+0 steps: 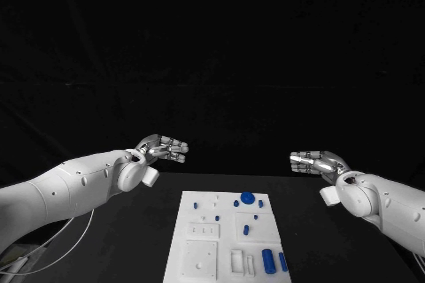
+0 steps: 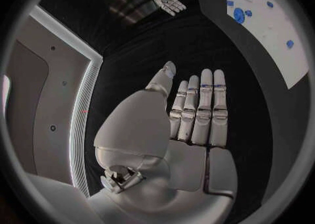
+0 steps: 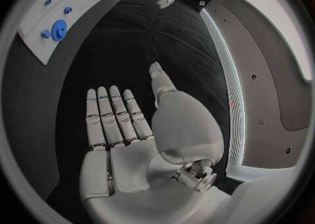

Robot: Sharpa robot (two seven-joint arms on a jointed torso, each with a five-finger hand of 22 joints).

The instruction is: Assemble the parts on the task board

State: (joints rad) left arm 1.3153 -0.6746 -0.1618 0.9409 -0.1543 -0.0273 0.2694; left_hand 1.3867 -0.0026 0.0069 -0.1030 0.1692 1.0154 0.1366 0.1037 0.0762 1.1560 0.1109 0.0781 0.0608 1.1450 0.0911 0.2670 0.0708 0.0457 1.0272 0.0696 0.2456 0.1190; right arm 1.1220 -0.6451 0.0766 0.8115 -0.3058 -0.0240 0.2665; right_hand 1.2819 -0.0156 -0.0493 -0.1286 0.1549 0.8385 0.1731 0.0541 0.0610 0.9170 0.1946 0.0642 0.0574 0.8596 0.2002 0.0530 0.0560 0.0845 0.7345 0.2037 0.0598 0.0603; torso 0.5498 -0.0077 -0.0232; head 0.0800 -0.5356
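Observation:
The white task board (image 1: 226, 258) lies in the middle of the black table, with several blue parts on it: a round disc (image 1: 247, 198) at its far end, small pegs, and a tall cylinder (image 1: 268, 261) near its front. My left hand (image 1: 162, 149) hovers above the table beyond the board's far left corner, fingers straight and holding nothing (image 2: 197, 113). My right hand (image 1: 314, 162) hovers beyond the far right corner, likewise flat and empty (image 3: 118, 119). The board (image 2: 275, 34) and its disc (image 3: 59, 28) appear in both wrist views.
Bare black table (image 1: 132, 234) flanks the board on both sides. A white cable (image 1: 53, 246) hangs below my left arm at the table's left edge.

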